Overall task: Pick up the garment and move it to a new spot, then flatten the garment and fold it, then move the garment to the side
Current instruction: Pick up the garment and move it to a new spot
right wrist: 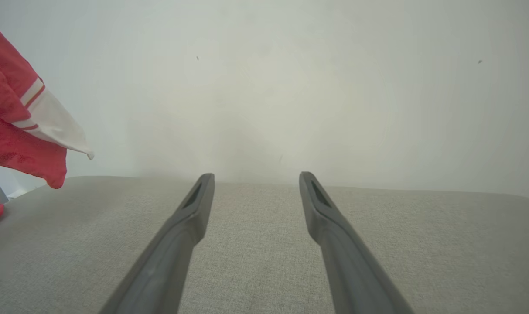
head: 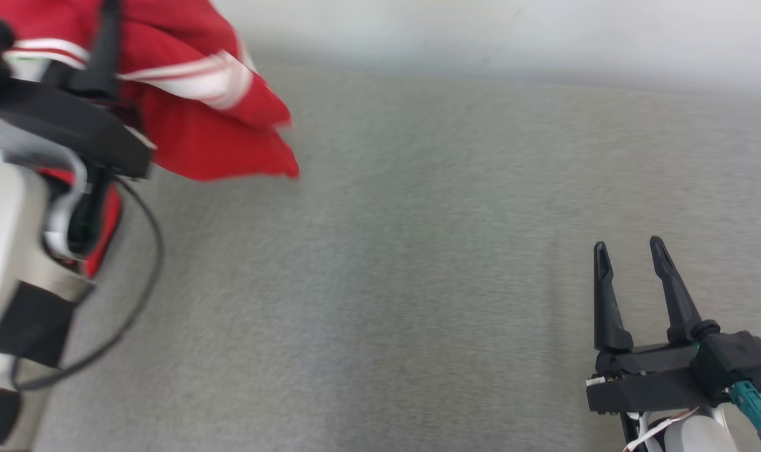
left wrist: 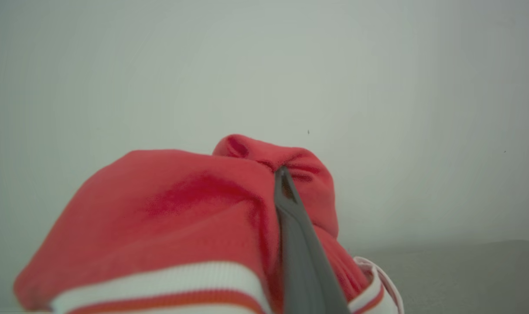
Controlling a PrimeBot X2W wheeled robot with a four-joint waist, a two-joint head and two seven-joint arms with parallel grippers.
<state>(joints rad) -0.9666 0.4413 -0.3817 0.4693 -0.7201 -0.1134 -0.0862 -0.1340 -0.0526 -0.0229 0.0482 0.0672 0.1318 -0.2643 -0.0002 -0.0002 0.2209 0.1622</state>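
You see the red, white-striped garment (head: 211, 125) hanging bunched at the far left above the grey worktop (head: 418, 282), the left gripper (left wrist: 281, 183) jaws clamped on it. Your right gripper (head: 628, 246) sits well apart, jaws spread.

The head camera is looking steeply down onto the grey fabric surface (head: 418, 282), the pale wall (head: 512, 31) running along its top edge. The left wrist camera is sitting very close behind the red garment (left wrist: 181, 209), facing that wall, seemingly from above the surface. The right wrist camera is looking low across the surface toward the same wall, sharing the garment at its left edge.
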